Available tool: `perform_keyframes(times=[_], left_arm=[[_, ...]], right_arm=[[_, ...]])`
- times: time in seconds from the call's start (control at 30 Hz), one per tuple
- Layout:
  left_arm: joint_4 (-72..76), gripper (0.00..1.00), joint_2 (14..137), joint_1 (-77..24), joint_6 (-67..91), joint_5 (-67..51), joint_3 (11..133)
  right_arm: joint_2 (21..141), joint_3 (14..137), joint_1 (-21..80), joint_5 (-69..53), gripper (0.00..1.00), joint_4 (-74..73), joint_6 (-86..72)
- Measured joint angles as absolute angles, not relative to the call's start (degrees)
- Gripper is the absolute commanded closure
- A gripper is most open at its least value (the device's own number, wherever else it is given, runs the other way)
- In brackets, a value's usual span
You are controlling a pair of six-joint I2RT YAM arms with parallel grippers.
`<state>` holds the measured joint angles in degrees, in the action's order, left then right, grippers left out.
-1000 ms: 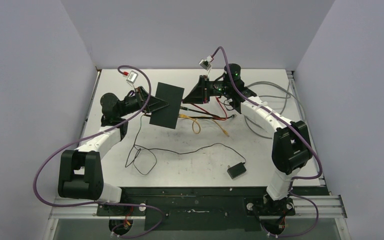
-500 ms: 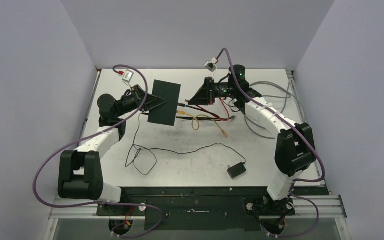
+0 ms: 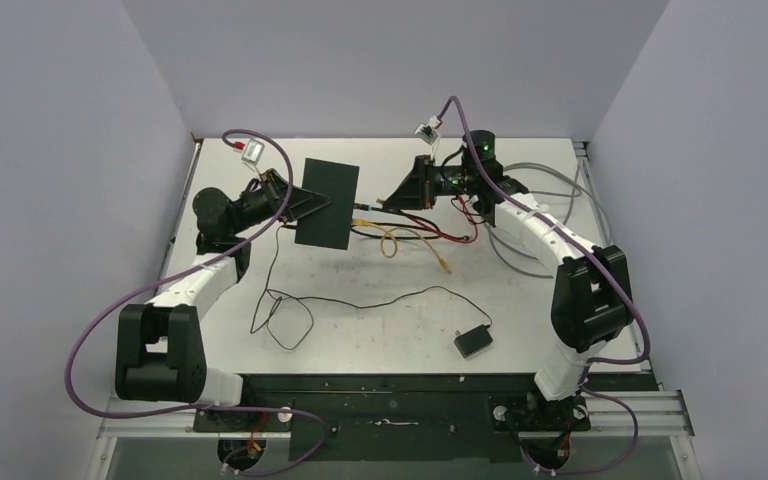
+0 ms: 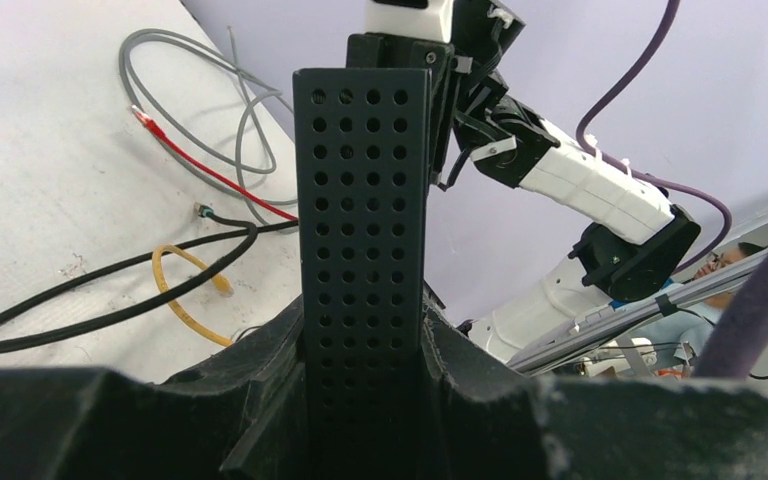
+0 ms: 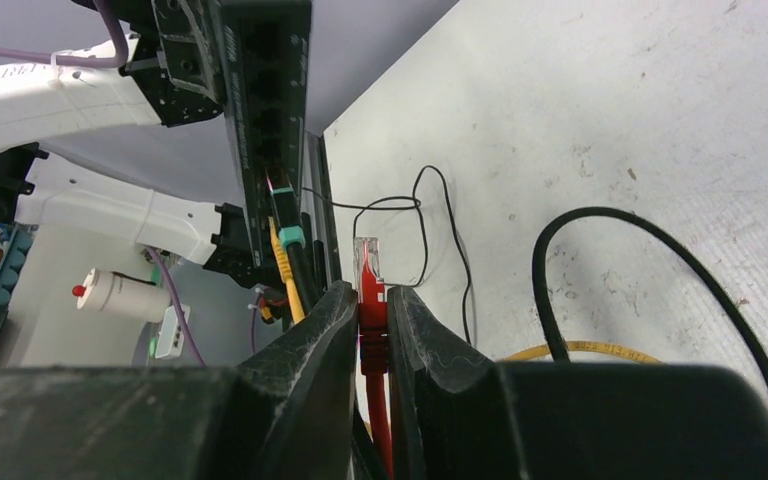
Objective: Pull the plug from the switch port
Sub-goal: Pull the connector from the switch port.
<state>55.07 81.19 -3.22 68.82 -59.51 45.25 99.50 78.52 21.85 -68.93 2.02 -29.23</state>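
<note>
White table (image 3: 390, 320) is seen between pale lilac walls, with both arms reaching toward the far half.

At the left, the left gripper (image 3: 300, 206) is clamped on the switch (image 3: 326, 203). The switch is held lifted off the table, roughly level with its broad face up. In the left wrist view its perforated narrow side is seen wedged between the fingers. The port row is turned toward the right arm.

Below the switch, a thin black cord (image 3: 360, 303) is laid in loops across the table.

Just right of the switch, a yellow cable (image 3: 392, 242) and a black cable (image 5: 660, 250) are seen. In the right wrist view both are run up to the port row. The yellow one appears plugged in.

Further right, the right gripper (image 3: 400, 197) is closed tight on the plug (image 5: 367, 258), pinched at its red boot. The clear tip is poked out past the fingertips. The plug is out of the port, near the switch but apart from it. Its red cable (image 3: 450, 232) is trailed back over the table.

Near the front edge, a small adapter (image 3: 472, 341) is lying flat at the cord's end.

At the far right, grey cable (image 3: 545, 190) is coiled loosely.
</note>
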Motion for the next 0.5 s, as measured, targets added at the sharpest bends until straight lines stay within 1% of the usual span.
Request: perform_keyframes(times=[0.23, 0.5], left_arm=[[49.50, 1.00, 79.94, -4.12, 65.14, -59.44, 45.25], [44.38, 1.00, 79.81, -5.15, 61.60, -59.42, 45.25]], right_arm=[[99.50, 82.30, 21.85, -67.96, 0.95, 3.25, -31.35], [99.42, 82.94, 21.85, -67.92, 0.95, 11.64, -39.38]])
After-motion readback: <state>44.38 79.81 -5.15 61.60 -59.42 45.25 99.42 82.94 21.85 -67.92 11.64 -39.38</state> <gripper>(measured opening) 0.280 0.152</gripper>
